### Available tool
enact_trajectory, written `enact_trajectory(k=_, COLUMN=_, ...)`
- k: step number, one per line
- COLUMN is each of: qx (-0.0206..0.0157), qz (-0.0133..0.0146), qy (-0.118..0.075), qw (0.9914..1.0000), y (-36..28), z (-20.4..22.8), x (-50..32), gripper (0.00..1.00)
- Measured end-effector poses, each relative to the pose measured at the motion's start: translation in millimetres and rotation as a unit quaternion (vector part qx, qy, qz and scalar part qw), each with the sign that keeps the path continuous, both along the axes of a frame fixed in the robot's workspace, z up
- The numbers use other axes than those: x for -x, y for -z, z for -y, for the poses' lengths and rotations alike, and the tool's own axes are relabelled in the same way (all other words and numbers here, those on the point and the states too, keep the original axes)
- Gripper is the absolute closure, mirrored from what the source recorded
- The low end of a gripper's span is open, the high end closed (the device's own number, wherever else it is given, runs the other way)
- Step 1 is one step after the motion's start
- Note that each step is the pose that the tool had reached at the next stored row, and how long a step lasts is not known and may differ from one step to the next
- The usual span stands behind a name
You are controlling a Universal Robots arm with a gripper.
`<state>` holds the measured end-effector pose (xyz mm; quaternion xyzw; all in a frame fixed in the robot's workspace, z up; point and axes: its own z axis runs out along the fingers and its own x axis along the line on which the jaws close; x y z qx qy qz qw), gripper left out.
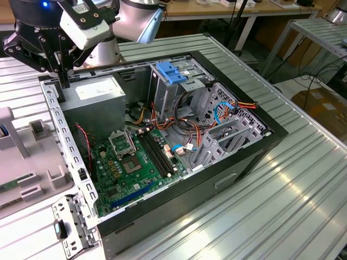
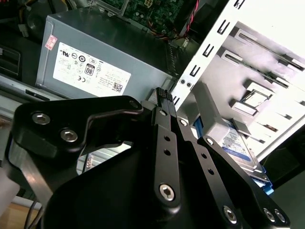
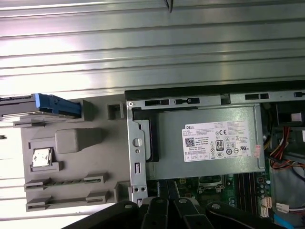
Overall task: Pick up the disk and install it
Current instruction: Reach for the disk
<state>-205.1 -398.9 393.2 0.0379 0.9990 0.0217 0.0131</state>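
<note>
One robot arm holds its pincer (image 2: 163,95) over a corner of an open computer case (image 1: 227,179), fingers drawn together on nothing, the tips just above the case's metal rim beside the power supply (image 3: 209,138). The disk (image 3: 45,106), grey in its blue carrier, lies outside the case on a grey tray (image 3: 71,176) on the worktop (image 1: 293,184), apart from the pincer. Likely risks: the tips catching the rim on the way across, or fingers this close nudging the disk instead of straddling it.

Ribbed aluminium table (image 1: 303,179) bearing 2 items: open computer case (image 1: 227,179) at centre; grey plastic fixture (image 1: 21,157) just beside it, at the exterior view's left.
</note>
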Motion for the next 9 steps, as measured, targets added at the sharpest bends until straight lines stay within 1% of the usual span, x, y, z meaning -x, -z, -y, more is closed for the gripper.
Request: enact_trajectory(k=9, qx=0.0, qz=0.0, qy=0.0, qw=1.0, y=0.0, z=0.0, x=2.3, gripper=0.89)
